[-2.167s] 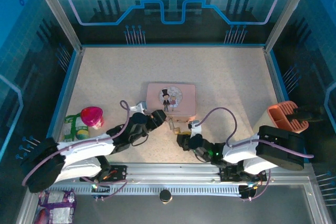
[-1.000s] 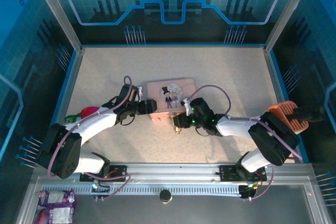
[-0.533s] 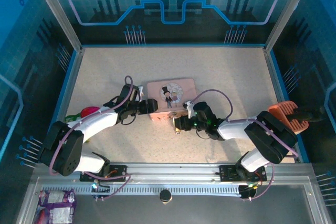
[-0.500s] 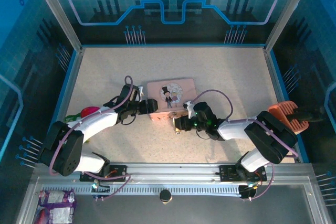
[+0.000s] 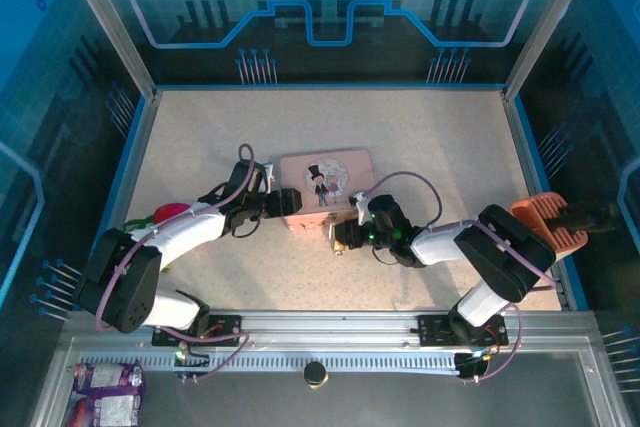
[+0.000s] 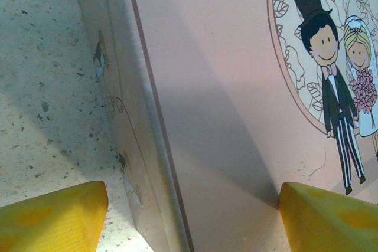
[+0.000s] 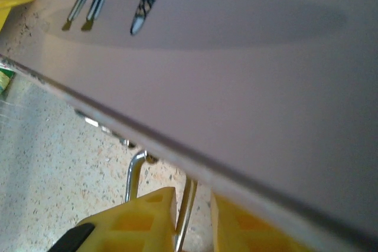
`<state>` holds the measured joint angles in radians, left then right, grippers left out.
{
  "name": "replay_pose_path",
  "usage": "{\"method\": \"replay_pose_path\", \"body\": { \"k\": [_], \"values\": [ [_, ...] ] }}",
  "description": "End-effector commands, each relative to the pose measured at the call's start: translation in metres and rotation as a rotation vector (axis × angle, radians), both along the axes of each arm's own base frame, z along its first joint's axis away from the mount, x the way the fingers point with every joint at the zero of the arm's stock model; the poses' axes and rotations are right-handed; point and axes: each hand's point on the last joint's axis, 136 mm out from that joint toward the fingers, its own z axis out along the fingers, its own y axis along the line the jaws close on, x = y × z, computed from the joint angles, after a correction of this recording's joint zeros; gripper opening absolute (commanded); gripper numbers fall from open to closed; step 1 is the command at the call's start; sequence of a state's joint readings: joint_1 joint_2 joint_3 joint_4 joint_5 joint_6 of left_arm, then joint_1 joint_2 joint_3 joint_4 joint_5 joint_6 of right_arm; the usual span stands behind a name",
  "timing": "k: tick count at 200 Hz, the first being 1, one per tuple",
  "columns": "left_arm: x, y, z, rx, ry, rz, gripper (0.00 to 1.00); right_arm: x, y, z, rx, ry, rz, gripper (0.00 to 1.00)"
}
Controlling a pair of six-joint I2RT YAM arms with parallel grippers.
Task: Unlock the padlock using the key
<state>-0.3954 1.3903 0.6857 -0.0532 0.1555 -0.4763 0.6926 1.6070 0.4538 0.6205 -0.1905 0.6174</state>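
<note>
Tin braced, right fingers closing on the padlock's shackle.
From above, the left gripper (image 5: 283,204) sat at the pink tin's (image 5: 325,172) 9 o'clock side, likely steadying it; the right gripper (image 5: 352,234) met the padlock (image 5: 344,242) at its 5 o'clock. Left wrist: yellow fingers (image 6: 53,219) spread wide, straddling the tin's edge. Right wrist: fingers (image 7: 139,219) stood narrow, closing around one leg of the silver shackle (image 7: 130,176), probably to present the lock for the key.

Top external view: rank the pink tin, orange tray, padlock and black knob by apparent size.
1. pink tin
2. orange tray
3. black knob and padlock look alike; the padlock is partly hidden, so they stay unranked.
</note>
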Motion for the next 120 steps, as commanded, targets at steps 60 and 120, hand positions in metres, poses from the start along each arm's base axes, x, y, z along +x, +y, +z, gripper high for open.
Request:
{"method": "replay_pose_path", "body": {
  "k": [60, 120],
  "values": [
    [-0.007, 0.008, -0.015, 0.009, 0.053, 0.041, 0.73, 0.013, -0.003, -0.005, 0.015, 0.051, -0.128, 0.02],
    [-0.012, 0.001, -0.027, -0.025, 0.090, 0.040, 0.71, 0.007, -0.008, 0.000, 0.038, 0.113, -0.403, 0.00]
  ]
}}
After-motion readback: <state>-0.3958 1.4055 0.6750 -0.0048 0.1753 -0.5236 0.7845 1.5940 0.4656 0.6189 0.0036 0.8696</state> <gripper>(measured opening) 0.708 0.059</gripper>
